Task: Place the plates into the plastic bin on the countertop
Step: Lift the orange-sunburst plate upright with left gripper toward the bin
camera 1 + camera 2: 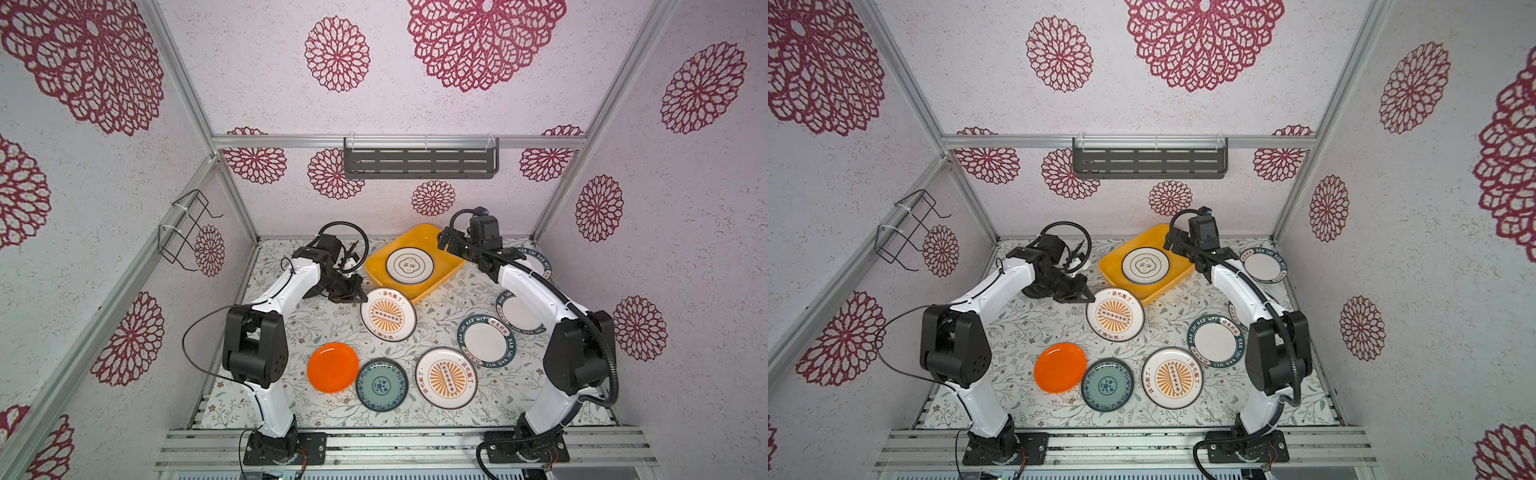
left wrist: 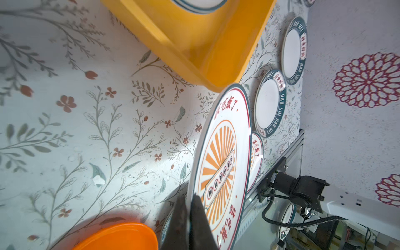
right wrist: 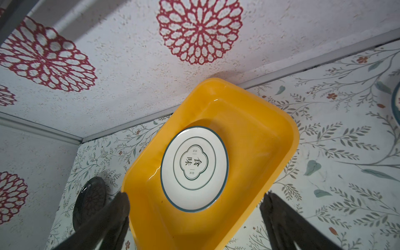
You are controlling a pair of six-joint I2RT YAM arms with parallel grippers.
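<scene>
**Left gripper (image 2: 190, 198) clamps sunburst plate (image 1: 387, 314) beside the yellow plastic bin (image 1: 417, 235)**

Its jaws are closed on the rim of this white plate with the orange sunburst; in the left wrist view the plate is tilted, its gripped edge raised off the leafy countertop (image 1: 316, 328); in both top views its far edge overlaps the bin's near corner. The right gripper (image 3: 195, 194) hangs over the bin's far end, jaws spread wide and holding nothing; inside the bin lies a white black-ringed plate (image 3: 194, 168). On the countertop lie a second sunburst plate (image 1: 446, 377), a plain orange plate (image 1: 333, 367), a teal patterned plate (image 1: 382, 384) and a lettered-rim plate (image 1: 486, 341); two more lettered-rim plates are partly hidden by the right arm; a black plate (image 3: 89, 201) lies just beside the bin.
</scene>
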